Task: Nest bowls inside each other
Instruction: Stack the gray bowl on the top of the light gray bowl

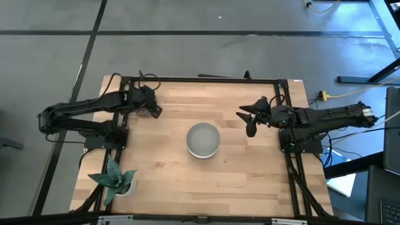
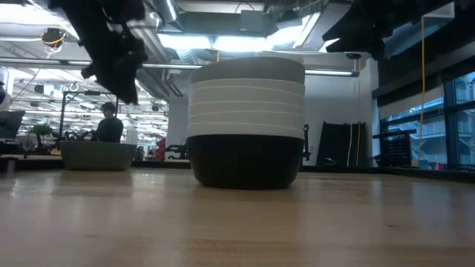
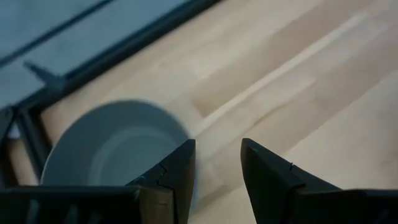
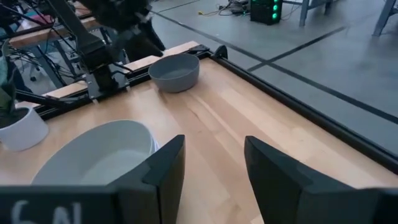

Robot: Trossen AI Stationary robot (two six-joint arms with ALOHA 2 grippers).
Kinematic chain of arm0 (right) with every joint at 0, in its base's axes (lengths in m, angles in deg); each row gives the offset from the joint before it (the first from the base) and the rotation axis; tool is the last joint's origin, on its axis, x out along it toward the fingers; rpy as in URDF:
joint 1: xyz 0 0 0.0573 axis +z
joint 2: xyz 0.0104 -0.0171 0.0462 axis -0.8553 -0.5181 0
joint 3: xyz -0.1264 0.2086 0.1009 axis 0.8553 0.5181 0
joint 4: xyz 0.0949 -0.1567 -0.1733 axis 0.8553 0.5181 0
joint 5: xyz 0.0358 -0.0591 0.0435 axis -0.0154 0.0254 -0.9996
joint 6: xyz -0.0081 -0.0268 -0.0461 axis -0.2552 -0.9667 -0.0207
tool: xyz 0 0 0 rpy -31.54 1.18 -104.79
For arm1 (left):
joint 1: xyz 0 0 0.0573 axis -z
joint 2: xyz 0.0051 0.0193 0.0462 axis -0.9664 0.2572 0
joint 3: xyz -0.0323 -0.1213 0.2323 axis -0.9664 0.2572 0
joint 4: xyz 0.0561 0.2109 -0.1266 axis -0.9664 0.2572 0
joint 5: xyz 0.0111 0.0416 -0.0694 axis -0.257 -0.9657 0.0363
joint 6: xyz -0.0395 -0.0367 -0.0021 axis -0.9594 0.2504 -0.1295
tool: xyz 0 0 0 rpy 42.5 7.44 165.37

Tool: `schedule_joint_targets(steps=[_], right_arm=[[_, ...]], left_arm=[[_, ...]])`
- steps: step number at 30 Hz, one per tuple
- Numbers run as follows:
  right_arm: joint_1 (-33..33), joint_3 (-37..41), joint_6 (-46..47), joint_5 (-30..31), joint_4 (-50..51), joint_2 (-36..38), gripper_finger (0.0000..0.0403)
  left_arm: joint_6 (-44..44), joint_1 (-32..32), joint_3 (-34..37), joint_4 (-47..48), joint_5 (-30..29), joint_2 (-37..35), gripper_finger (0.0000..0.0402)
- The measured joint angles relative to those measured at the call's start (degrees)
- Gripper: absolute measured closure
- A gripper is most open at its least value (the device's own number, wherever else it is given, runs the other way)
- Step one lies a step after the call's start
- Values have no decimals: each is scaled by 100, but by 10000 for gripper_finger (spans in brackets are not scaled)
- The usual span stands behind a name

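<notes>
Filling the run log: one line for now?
bowl stack: centre | grey bowl: loose | left gripper: open by it | right gripper: open, waiting

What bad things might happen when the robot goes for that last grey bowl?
The lone grey bowl sits near the table's corner, below the open left gripper. A clumsy grab might tip it or shove it towards the edge. The stack of bowls is tall, so setting a bowl on it off-centre might knock it askew. The open right gripper hovers near the stack and might bump it.
</notes>
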State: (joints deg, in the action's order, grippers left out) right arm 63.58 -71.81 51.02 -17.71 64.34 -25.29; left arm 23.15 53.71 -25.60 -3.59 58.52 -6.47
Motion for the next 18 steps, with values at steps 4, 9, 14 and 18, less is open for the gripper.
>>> schedule_joint_targets(steps=[4,9,14,18], right_arm=[[-62,0,11,-234,1,0,235],[-81,0,47,-259,1,-2,235],[-81,0,155,-270,5,-2,235],[-81,0,157,-285,3,-2,235]], left_arm=[[10,-459,0,87,72,325,278],[8,-848,0,81,265,671,278],[4,-1094,0,82,606,1054,278],[-212,-1189,0,15,998,1386,278]])
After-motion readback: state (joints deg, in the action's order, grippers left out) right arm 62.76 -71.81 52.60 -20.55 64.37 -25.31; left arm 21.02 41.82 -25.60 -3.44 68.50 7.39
